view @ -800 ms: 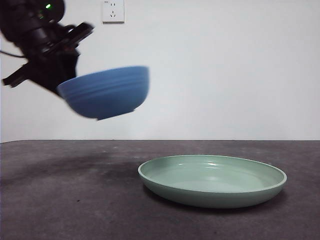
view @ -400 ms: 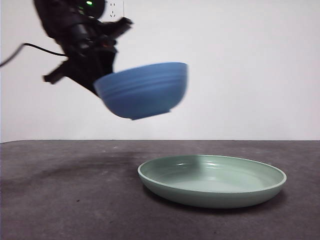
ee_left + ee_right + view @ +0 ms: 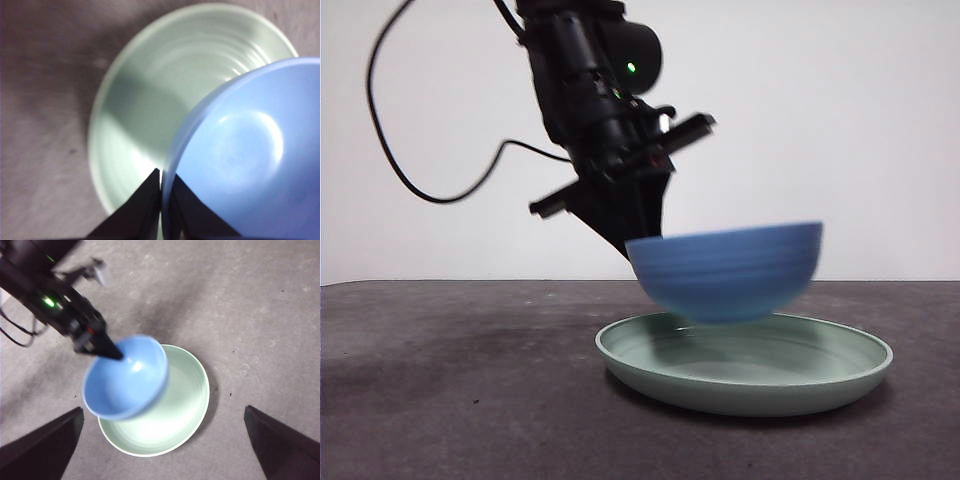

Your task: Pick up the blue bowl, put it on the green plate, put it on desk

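Observation:
The blue bowl (image 3: pixel 725 270) hangs just above the green plate (image 3: pixel 750 385), over its left-middle part, not touching it as far as I can tell. My left gripper (image 3: pixel 635 245) is shut on the bowl's left rim; in the left wrist view the jaws (image 3: pixel 162 182) pinch the rim of the blue bowl (image 3: pixel 250 160) with the green plate (image 3: pixel 160 95) beneath. The right wrist view looks down from high up: the blue bowl (image 3: pixel 125 377) held over the green plate (image 3: pixel 177 415) by the left gripper (image 3: pixel 117 355). My right gripper (image 3: pixel 162 445) is open, high above the desk (image 3: pixel 250 305).
The dark speckled desk (image 3: pixel 450 390) stretches left of the plate. A black cable (image 3: pixel 420 170) loops down from the left arm. A white wall stands behind the desk.
The left gripper has carried the blue bowl to the right and downward, from high at the left to just above the green plate. The plate has not moved.

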Available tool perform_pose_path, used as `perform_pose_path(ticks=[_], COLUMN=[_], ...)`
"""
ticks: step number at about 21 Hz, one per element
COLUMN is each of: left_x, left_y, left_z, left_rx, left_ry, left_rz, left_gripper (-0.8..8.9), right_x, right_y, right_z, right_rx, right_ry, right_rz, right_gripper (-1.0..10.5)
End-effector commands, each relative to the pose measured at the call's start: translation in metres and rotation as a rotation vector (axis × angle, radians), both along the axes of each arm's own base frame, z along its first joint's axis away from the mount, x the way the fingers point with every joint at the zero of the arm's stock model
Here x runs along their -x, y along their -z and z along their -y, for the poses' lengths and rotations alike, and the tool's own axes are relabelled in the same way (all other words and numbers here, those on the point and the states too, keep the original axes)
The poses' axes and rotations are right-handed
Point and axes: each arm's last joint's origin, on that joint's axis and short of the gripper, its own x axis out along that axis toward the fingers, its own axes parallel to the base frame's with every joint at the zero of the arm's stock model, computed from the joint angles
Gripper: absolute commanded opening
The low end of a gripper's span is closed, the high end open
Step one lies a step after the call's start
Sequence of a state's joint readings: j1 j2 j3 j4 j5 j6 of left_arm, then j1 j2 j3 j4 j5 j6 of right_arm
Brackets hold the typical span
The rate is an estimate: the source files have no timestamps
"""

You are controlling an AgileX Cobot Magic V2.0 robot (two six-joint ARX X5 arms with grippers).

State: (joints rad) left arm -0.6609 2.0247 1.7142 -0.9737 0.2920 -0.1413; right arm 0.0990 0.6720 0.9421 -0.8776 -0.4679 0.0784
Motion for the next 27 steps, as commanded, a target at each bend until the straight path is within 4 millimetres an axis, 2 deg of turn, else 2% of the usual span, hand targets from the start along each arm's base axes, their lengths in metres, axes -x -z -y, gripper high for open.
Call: perform_pose_path(ticks=[1, 5, 19, 20, 22, 24, 27], left_x=[-0.002, -0.004, -0.004, -0.004, -0.004, -0.004, -0.006], left_y=[0.009, 0.021, 0.022, 0.022, 0.021, 0.021, 0.017], left_z=[0.012, 0.02, 0.023, 0.023, 0.024, 0.024, 0.023], left_rx=[-0.007, -0.012, -0.058, -0.058, -0.056, -0.055, -0.056], left_ry=[0.017, 0.032, 0.008, 0.008, 0.01, 0.01, 0.003], left_rz=[-0.007, -0.007, 0.06, 0.06, 0.062, 0.064, 0.064], left_gripper=[0.16, 0.18, 0.36, 0.89, 2.84, 4.27, 5.08], right_x=[0.0, 0.0, 0.0, 0.0, 0.0, 0.0, 0.0], right_y=[-0.007, -0.007, -0.007, -0.007, -0.007, -0.007, -0.007], right_z=[0.0, 0.0, 0.0, 0.0, 0.0, 0.0, 0.0], right_rx=[0.004, 0.004, 0.003, 0.004, 0.004, 0.004, 0.003], right_ry=[-0.005, -0.005, -0.005, -0.006, -0.006, -0.005, -0.006], right_rz=[0.026, 0.027, 0.029, 0.029, 0.029, 0.029, 0.029], right_gripper=[5.2, 5.2, 5.2, 5.2, 5.2, 5.2, 5.2])
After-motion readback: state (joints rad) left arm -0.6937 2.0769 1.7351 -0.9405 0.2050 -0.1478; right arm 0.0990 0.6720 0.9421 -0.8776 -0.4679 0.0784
